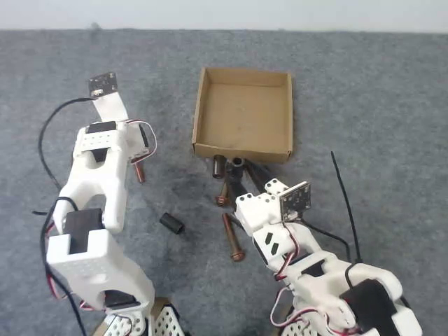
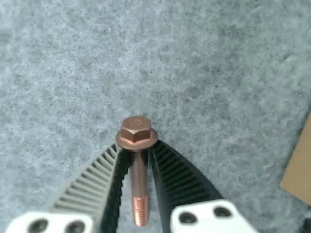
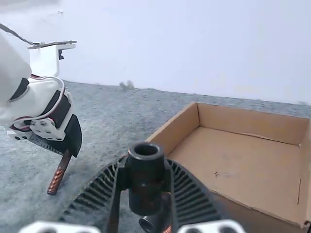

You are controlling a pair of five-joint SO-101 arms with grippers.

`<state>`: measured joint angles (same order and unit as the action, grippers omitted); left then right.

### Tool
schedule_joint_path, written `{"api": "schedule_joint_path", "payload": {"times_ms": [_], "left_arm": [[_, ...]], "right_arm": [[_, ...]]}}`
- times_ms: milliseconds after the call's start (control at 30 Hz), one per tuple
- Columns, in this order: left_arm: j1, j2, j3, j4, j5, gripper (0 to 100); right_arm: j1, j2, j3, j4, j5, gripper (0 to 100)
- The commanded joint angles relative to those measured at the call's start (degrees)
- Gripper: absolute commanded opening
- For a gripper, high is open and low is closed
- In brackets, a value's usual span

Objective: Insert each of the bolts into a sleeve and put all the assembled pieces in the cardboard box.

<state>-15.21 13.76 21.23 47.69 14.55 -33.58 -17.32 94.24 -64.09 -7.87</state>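
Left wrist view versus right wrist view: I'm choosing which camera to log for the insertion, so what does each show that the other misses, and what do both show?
Left wrist view, not the right: the hex head of the bolt, clamped in the left gripper. Right wrist view, not the left: a black sleeve clamped in the right gripper, the bare floor of the cardboard box, and a white wall. Both: that bolt, the left gripper, the grey carpet and part of the box.

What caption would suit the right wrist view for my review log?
Right gripper shut on a black sleeve near the cardboard box; beyond, the left gripper holds a copper bolt.
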Motion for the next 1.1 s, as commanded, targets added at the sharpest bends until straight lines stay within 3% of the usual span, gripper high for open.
{"api": "schedule_joint_path", "payload": {"times_ms": [0, 267, 433, 800, 1067], "left_arm": [[0.3, -0.9, -1.5, -1.1, -0.4, 1], [0.3, -0.9, -1.5, -1.0, -0.4, 1], [0.3, -0.9, -1.5, -1.0, -0.4, 1], [0.3, -0.9, -1.5, -1.1, -0.4, 1], [0.4, -1.0, -1.6, -1.3, -0.4, 1]], "right_arm": [[-0.6, -2.6, -2.0, -0.7, -0.4, 0.6], [-0.2, 6.0, -5.1, -2.5, -0.4, 0.6], [-0.8, 16.0, -3.7, -18.8, -0.4, 0.6], [-3.3, 27.9, -1.6, -34.9, 7.6, 0.6], [-3.3, 28.1, 0.4, -35.2, 7.6, 0.6]]}}
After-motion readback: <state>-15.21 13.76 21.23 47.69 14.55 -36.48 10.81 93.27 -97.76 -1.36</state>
